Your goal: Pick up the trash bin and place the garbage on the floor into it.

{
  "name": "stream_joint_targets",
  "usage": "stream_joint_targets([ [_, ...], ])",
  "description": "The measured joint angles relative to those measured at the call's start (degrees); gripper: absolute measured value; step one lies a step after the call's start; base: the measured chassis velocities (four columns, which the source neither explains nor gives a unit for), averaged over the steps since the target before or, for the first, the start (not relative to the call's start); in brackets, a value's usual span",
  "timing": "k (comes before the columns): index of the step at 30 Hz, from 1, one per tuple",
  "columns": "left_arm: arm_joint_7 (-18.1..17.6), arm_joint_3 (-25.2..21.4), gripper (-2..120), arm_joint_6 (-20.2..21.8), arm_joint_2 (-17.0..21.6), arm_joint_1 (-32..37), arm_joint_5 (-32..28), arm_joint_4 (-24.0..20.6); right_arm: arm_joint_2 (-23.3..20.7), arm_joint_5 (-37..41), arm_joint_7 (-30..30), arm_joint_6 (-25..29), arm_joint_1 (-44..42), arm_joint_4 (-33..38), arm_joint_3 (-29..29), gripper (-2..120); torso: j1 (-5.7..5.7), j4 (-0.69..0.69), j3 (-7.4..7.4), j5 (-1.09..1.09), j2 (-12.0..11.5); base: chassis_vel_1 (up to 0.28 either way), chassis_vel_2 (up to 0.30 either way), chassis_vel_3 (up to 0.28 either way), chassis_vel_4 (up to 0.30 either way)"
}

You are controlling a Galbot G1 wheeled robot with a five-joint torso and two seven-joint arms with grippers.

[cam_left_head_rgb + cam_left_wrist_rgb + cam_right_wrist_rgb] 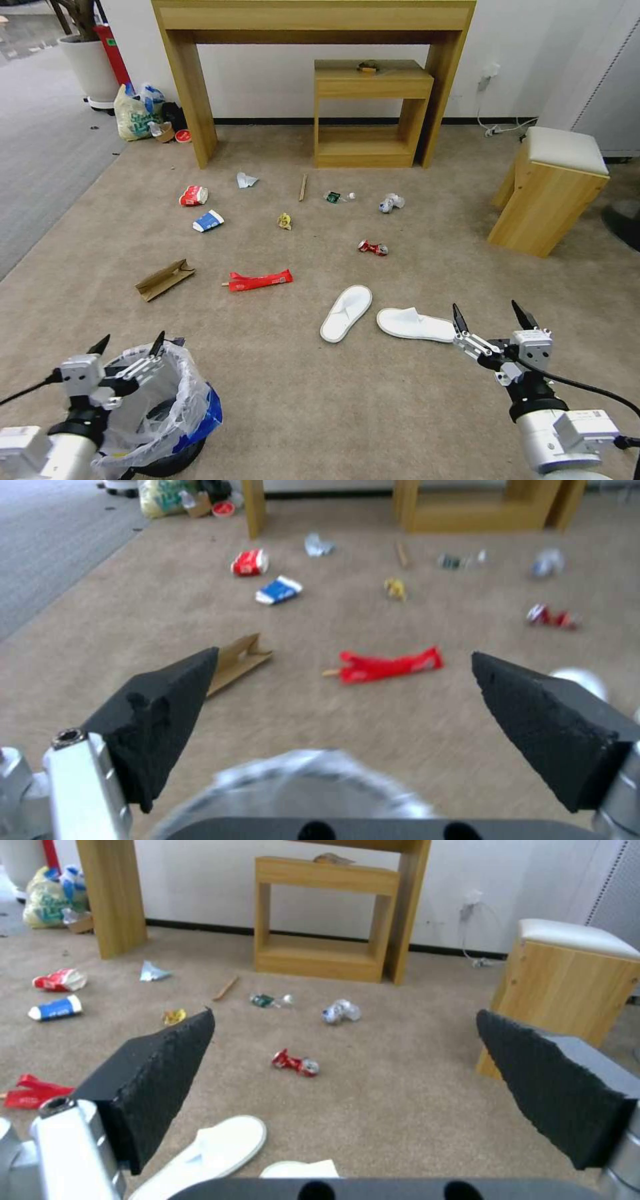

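Left gripper [128, 347] wide open, nothing held, hovering right over trash bin [175, 427] rim at near-left. My take: drop straight down, pinch black rim, not just crinkly liner or it'll slip. Right gripper [489, 315] also spread, empty, just beside white slippers [346, 313]. Garbage all on floor [293, 400] ahead: red wrapper [260, 281], crushed can [373, 248].

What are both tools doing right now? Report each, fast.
Left tool: open, holding nothing, above the trash bin.
Right tool: open, holding nothing, above the floor near the slippers.
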Motion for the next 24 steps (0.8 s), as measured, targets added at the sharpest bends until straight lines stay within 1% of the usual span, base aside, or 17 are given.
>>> stream_joint_targets([
  [1,0.0,0.0,100,0.0,0.0,0.0,0.0,0.0,0.0,0.0,0.0,0.0,0.0,0.0,0.0,100,0.00,0.00,0.00,0.00,0.0,0.000,0.000,0.000,0.000],
  [2,0.8,-0.9,100,0.4,0.8,0.1,-0.3,0.6,-0.2,0.1,0.1,-0.1,0.0,0.0,0.1,100,0.00,0.01,0.00,-0.01,0.0,0.000,0.000,0.000,0.000],
  [3,4.0,-4.1,100,2.3,3.5,0.5,-1.5,2.8,-0.7,0.6,0.4,-0.2,-0.2,0.0,0.1,100,0.00,0.00,0.00,-0.02,0.0,0.000,0.000,0.000,0.000],
  [4,6.4,-6.2,100,4.5,5.2,1.1,-2.1,4.1,-1.0,1.0,0.5,-0.3,-0.4,-0.1,0.3,100,0.00,0.01,0.00,-0.02,0.0,0.000,0.000,0.000,0.000],
  [5,6.4,-6.2,100,4.5,5.2,1.1,-2.1,4.1,-1.0,1.0,0.5,-0.3,-0.4,-0.1,0.3,100,0.00,0.01,0.00,-0.02,0.0,0.000,0.000,0.000,0.000],
  [6,7.9,-7.4,100,6.1,6.3,1.6,-2.4,4.9,-1.1,1.2,0.6,-0.3,-0.4,-0.1,0.3,100,0.00,0.00,0.00,-0.01,0.0,0.000,0.000,0.000,0.000],
  [8,12.8,-10.9,100,11.2,10.4,4.0,-4.3,7.7,-1.5,1.5,0.7,-0.4,-0.6,-0.8,0.4,100,0.00,0.02,0.00,0.00,0.0,0.000,0.000,0.000,0.000],
  [9,12.8,-10.9,100,11.2,10.4,4.0,-4.3,7.7,-1.5,1.5,0.7,-0.4,-0.6,-0.8,0.4,100,0.00,0.02,0.00,0.00,0.0,0.000,0.000,0.000,0.000],
  [10,13.7,-11.9,100,14.2,12.3,4.9,-5.3,8.8,-1.6,1.5,0.8,-0.4,-0.5,-1.1,0.2,100,0.00,0.02,0.00,0.00,0.0,0.000,0.000,0.000,0.000],
  [11,13.8,-12.2,100,16.0,13.4,5.3,-6.2,9.5,-1.6,1.5,0.8,-0.4,-0.5,-1.3,0.1,100,0.00,0.02,0.00,-0.01,0.0,0.000,0.000,0.000,0.000],
  [12,13.7,-12.4,100,19.0,15.5,5.5,-7.4,10.9,-1.4,1.5,0.9,-0.4,-0.3,-1.6,-0.3,100,0.00,0.02,0.00,0.00,0.0,0.000,0.000,0.000,0.000],
  [13,13.7,-12.4,100,19.0,15.5,5.5,-7.4,10.9,-1.4,1.5,0.9,-0.4,-0.3,-1.6,-0.3,100,0.00,0.02,0.00,0.00,0.0,0.000,0.000,0.000,0.000],
  [16,13.0,-11.2,100,23.5,19.2,3.5,-8.8,13.7,-1.1,1.5,1.2,-0.4,-0.2,-2.3,-0.7,100,0.00,0.01,0.00,-0.01,0.0,0.000,0.000,0.000,0.000],
  [17,13.0,-11.2,100,23.5,19.2,3.5,-8.8,13.7,-1.1,1.5,1.2,-0.4,-0.2,-2.3,-0.7,100,0.00,0.01,0.00,-0.01,0.0,0.000,0.000,0.000,0.000],
  [20,12.4,-9.5,100,26.4,21.8,0.2,-9.4,16.4,-1.0,1.5,1.3,-0.2,-0.6,-2.8,-0.5,100,0.00,0.00,0.01,-0.01,0.0,0.000,0.000,0.000,0.000],
  [22,12.4,-9.3,100,27.1,22.5,-0.4,-9.5,17.1,-1.0,1.6,1.3,-0.1,-0.7,-3.0,-0.3,100,0.00,0.00,0.00,-0.02,0.0,0.000,0.000,0.000,0.000],
  [24,13.9,-8.6,100,28.6,25.0,-1.6,-9.2,19.4,-0.9,2.2,1.4,0.1,-1.0,-3.4,0.0,100,0.00,0.01,0.00,0.00,0.0,0.000,0.000,0.000,0.000],
])
